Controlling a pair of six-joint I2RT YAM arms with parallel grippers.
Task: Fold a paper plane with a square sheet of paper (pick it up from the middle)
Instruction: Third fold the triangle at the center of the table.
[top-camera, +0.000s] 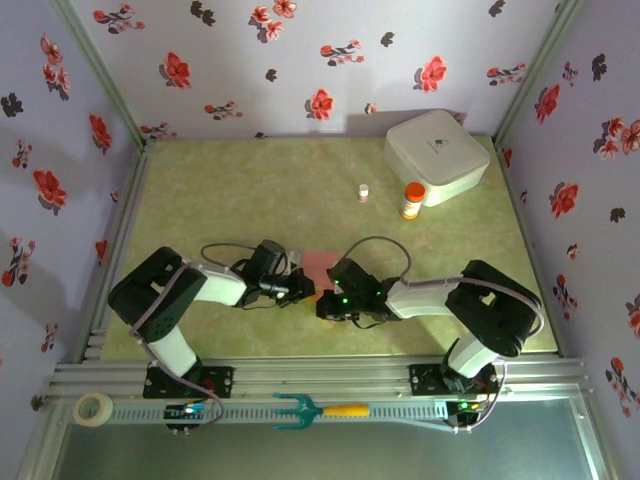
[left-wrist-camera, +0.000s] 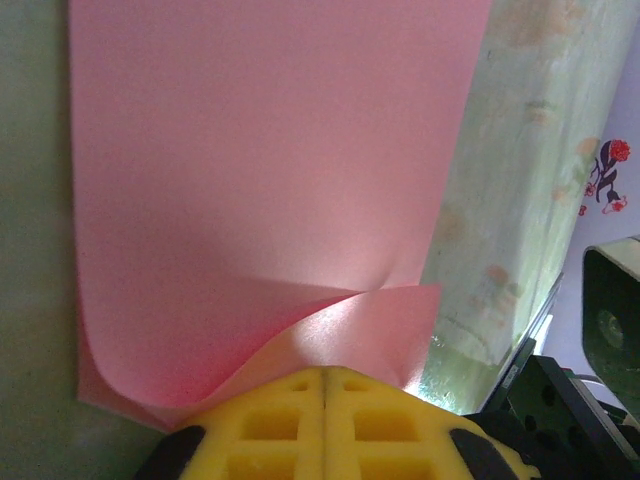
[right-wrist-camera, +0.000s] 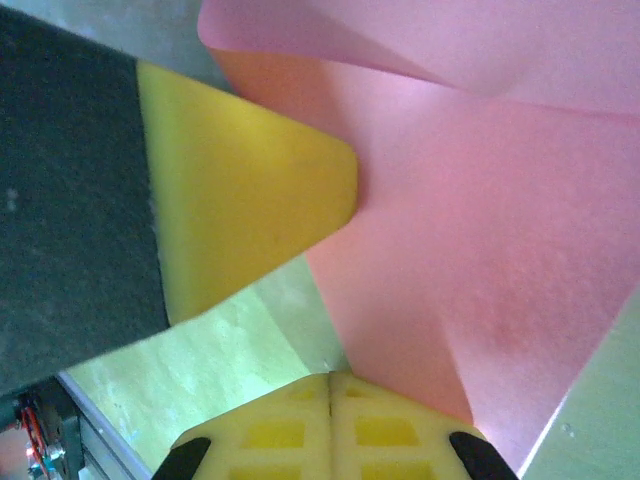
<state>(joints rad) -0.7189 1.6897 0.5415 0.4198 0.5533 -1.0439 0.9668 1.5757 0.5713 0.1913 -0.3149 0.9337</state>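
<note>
The square sheet of paper is salmon pink and lies at the table's middle, between the two grippers. In the left wrist view the sheet spreads flat ahead. Its near edge curls up into a flap that rises from my left gripper, whose yellow jaws are pressed shut on that edge. My left gripper and my right gripper almost meet. My right gripper is shut, its tips at the edge of the sheet with bare table on their left. The left gripper's yellow finger presses into the paper just ahead.
A white rounded box sits at the back right, with an orange-capped bottle and a small white bottle in front of it. A tape roll and a teal fork lie on the near rail. Flowered walls enclose the table.
</note>
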